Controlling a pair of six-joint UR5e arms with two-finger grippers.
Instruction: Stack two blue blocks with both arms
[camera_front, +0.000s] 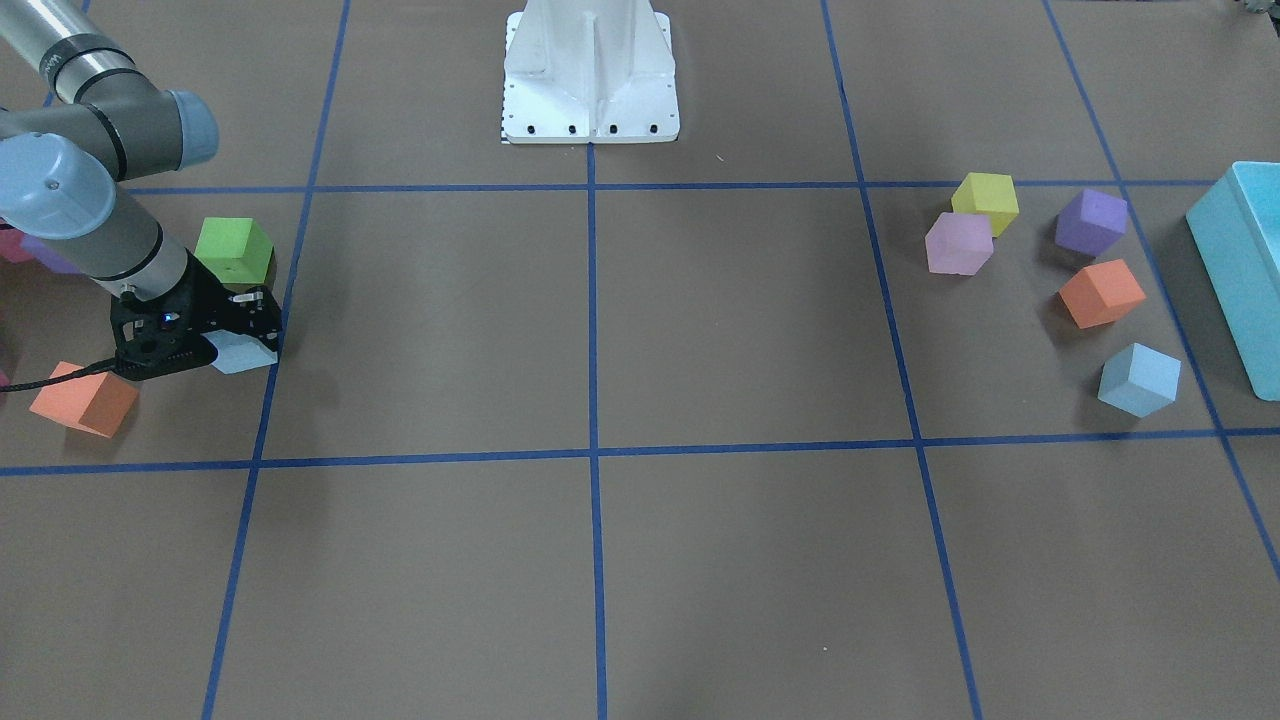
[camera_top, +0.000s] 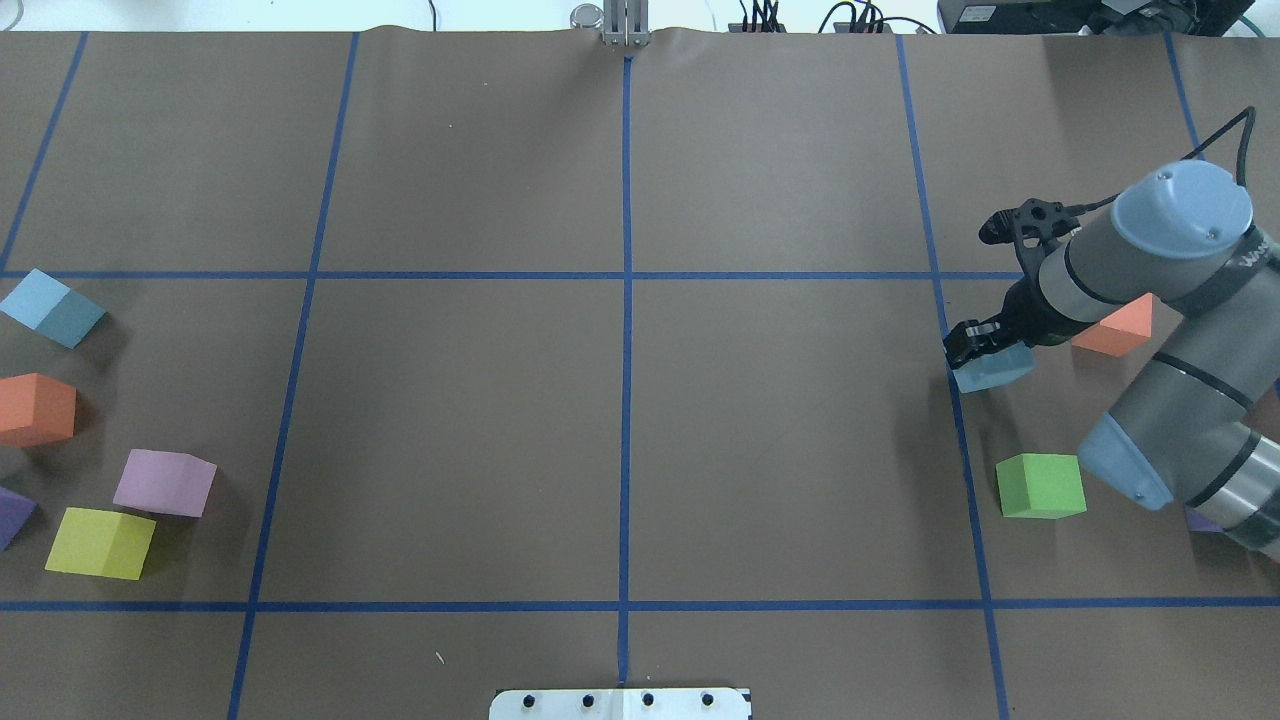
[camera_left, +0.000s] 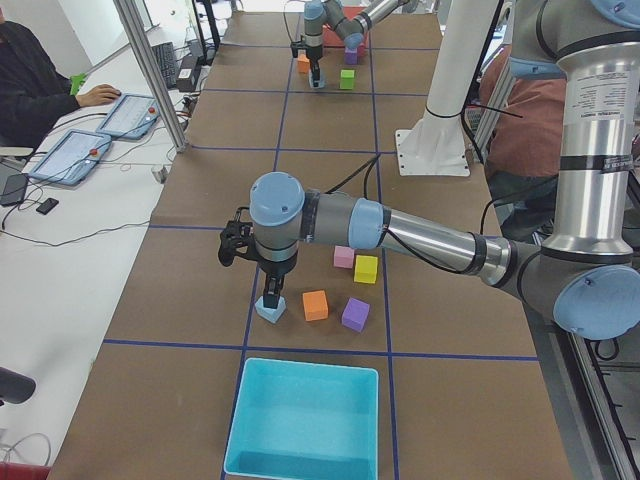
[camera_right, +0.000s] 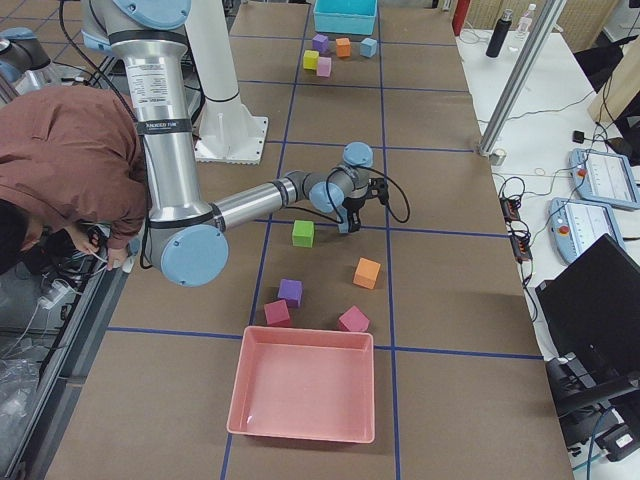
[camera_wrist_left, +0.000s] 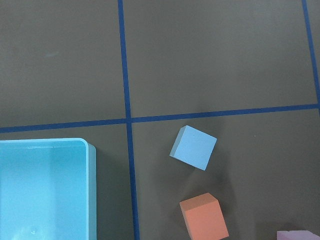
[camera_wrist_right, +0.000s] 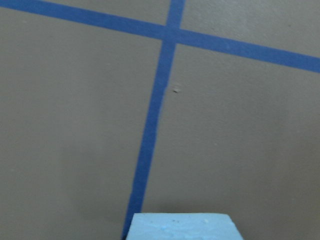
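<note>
Stack not begun. The right hand (camera_front: 248, 335) has the first blue block (camera_front: 245, 358) between its fingers, low over the worktop (camera_front: 600, 330); grip cannot be confirmed. The second blue block (camera_front: 1139, 379) lies well apart, beside the turquoise bin (camera_front: 1240, 260). The left hand (camera_left: 271, 297): opening cannot be told.
</note>
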